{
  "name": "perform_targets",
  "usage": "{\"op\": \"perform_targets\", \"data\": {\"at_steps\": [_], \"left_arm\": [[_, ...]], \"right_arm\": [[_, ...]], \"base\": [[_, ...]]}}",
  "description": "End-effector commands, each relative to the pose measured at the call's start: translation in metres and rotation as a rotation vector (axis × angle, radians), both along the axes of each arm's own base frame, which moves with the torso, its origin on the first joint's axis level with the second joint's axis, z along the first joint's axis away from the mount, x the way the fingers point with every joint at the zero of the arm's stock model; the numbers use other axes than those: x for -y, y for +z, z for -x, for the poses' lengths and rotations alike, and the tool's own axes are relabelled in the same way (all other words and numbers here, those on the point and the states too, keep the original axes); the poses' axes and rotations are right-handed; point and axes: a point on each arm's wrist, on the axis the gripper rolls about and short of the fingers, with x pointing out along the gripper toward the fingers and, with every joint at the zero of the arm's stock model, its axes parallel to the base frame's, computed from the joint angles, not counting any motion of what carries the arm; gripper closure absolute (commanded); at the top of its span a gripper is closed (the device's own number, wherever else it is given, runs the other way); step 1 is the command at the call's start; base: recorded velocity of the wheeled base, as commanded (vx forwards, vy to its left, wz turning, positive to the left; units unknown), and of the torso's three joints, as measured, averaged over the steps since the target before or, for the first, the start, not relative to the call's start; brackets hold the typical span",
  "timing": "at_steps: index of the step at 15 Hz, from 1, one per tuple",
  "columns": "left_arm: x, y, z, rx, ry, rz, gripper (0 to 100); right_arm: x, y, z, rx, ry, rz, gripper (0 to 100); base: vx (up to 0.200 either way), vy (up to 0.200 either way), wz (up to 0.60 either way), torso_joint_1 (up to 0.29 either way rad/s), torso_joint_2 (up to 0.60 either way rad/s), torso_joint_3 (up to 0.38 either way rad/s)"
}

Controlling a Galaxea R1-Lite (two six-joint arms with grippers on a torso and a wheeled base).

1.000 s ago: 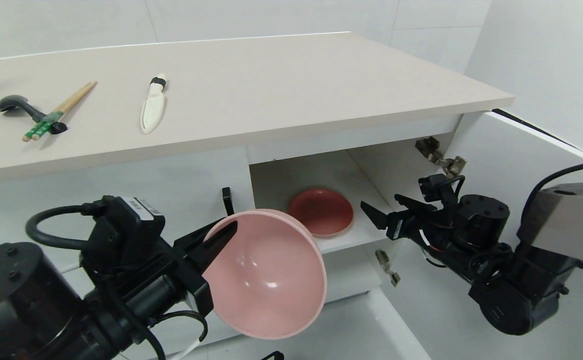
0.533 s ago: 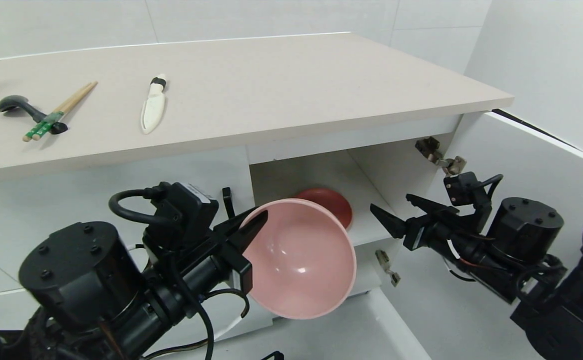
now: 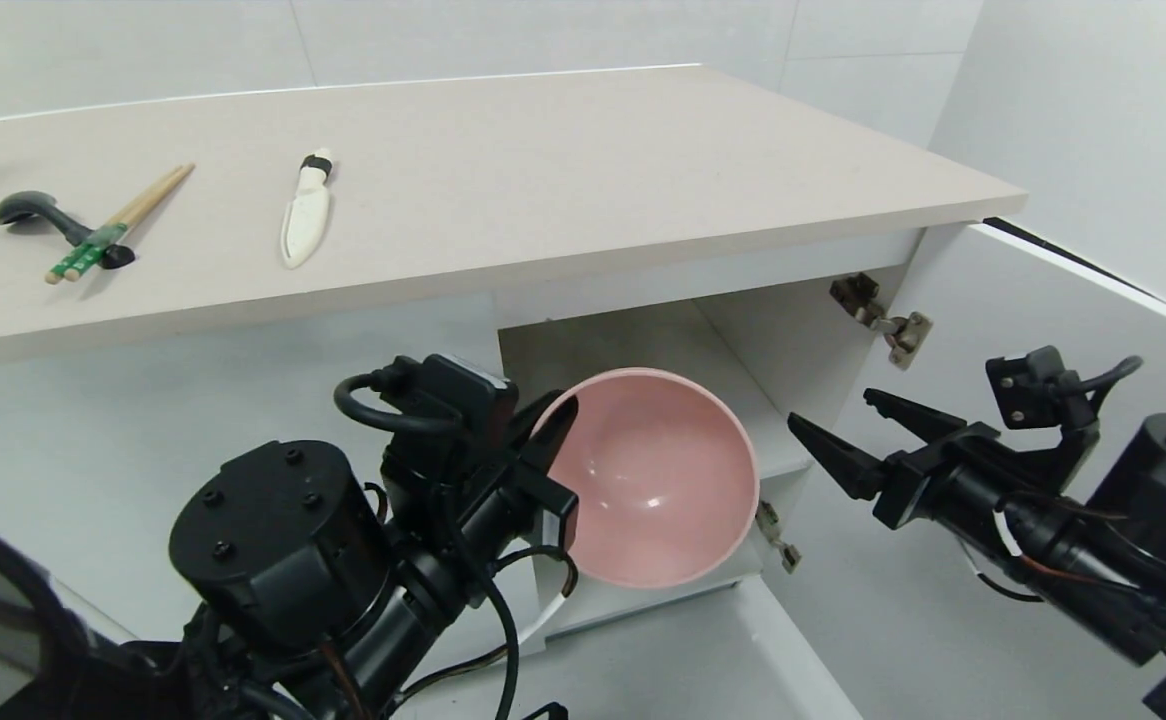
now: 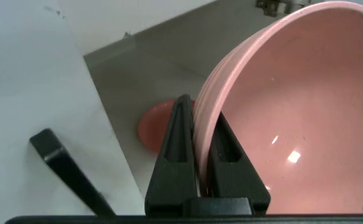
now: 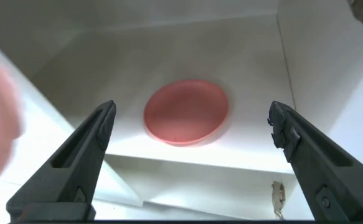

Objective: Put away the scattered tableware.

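My left gripper (image 3: 553, 440) is shut on the rim of a pink bowl (image 3: 658, 480), held tilted in front of the open cabinet (image 3: 723, 340); the same pink bowl (image 4: 293, 118) is clamped between my fingers (image 4: 176, 155) in the left wrist view. A red plate (image 5: 186, 111) lies on the cabinet shelf, its edge also visible as the red plate (image 4: 156, 124) behind the bowl. My right gripper (image 3: 848, 435) stands open to the right of the bowl, by the open door (image 3: 1023, 320). On the counter lie a white knife (image 3: 307, 210), chopsticks (image 3: 118, 222) and a black spoon (image 3: 43, 215).
The beige countertop (image 3: 543, 170) overhangs the cabinet. Door hinges (image 3: 883, 315) stick out on the right side of the opening. A black door handle (image 4: 69, 171) is on the shut left door. White wall stands to the right.
My left arm carried the pink bowl to the right, toward the cabinet opening, now covering the red plate in the head view. My right gripper drew back to the right, still open.
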Motion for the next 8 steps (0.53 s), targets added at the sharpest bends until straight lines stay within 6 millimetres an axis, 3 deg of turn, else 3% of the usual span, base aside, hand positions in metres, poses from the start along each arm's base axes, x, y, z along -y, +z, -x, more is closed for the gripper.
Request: {"op": "perform_targets", "data": {"at_steps": [1,8], "left_arm": [[0.013,-0.004,-0.008,0.041,0.026,-0.037,100],[0.049,-0.021,-0.026,0.101,0.156,-0.074,100]], "right_arm": [[0.004,0.014,0.010,0.051,0.000,-0.024,0],[0.002,0.027,0.005,0.177,-0.005,0.062,0]], "base": [[0.000,0.000,0.00,0.000,0.00,0.000],[0.000,0.000,0.00,0.000,0.00,0.000]]}}
